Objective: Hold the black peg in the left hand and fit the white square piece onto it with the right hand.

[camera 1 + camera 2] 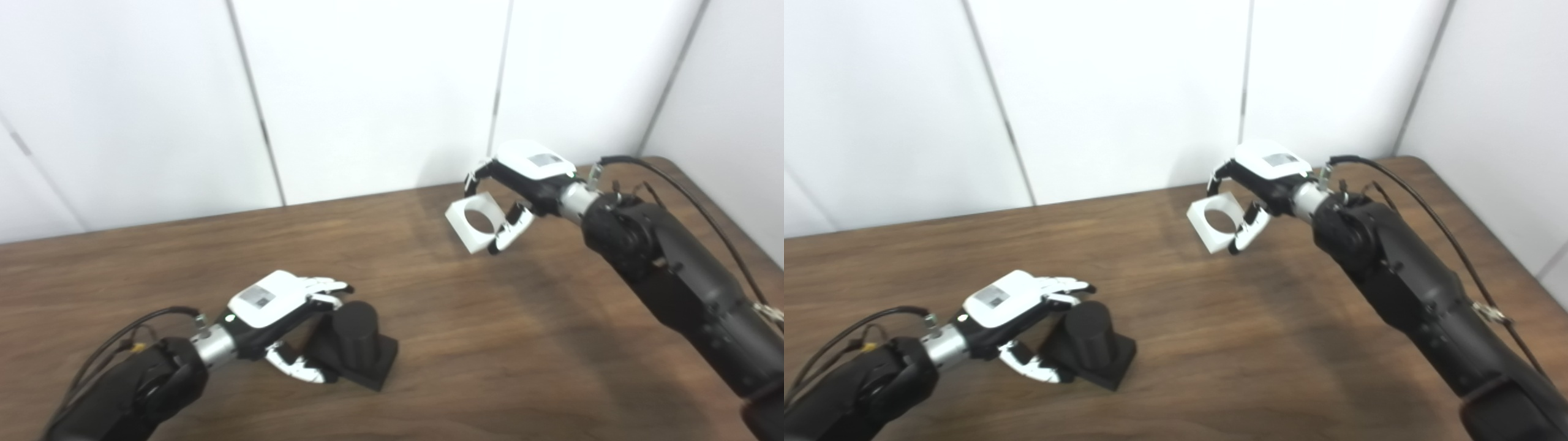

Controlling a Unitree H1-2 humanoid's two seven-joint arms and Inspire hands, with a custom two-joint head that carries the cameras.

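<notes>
The black peg (358, 334), a short cylinder on a square base, stands on the wooden table (502, 355) at the front left. My left hand (275, 306) is right beside it on its left. The fingers reach straight over the cylinder's top edge and the thumb lies by the base's front. They are spread, not closed on it. My right hand (530, 171) is shut on the white square piece (459, 228), which has a round hole. It holds the piece tilted in the air over the table's far right, well apart from the peg (1087, 343).
White wall panels (380, 92) stand right behind the table's far edge. The table's right edge (723, 214) runs to the right of my right arm. Cables hang loose along both forearms.
</notes>
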